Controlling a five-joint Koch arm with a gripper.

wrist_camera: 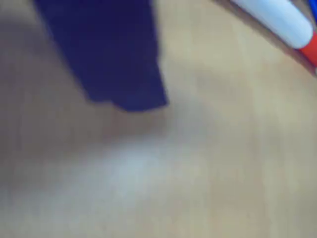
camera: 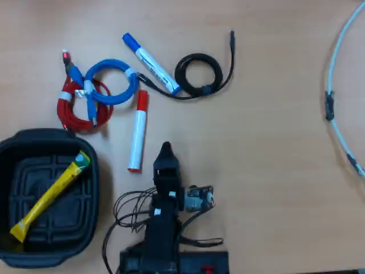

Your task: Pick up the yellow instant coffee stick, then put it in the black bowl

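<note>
One yellow instant coffee stick [camera: 50, 194] already lies slanted inside the black bowl [camera: 14, 142], so I judge the drop done. My gripper [camera: 165, 150] hovers over bare bench [camera: 274, 171] beside the red-capped white marker [camera: 137, 137]; whether it's wide or narrow, I cannot tell.

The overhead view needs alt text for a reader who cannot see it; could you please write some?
A yellow instant coffee stick lies diagonally inside the black bowl at lower left, while the arm's gripper points up over bare table. Above lie two markers and coiled red, blue and black cables.
</note>
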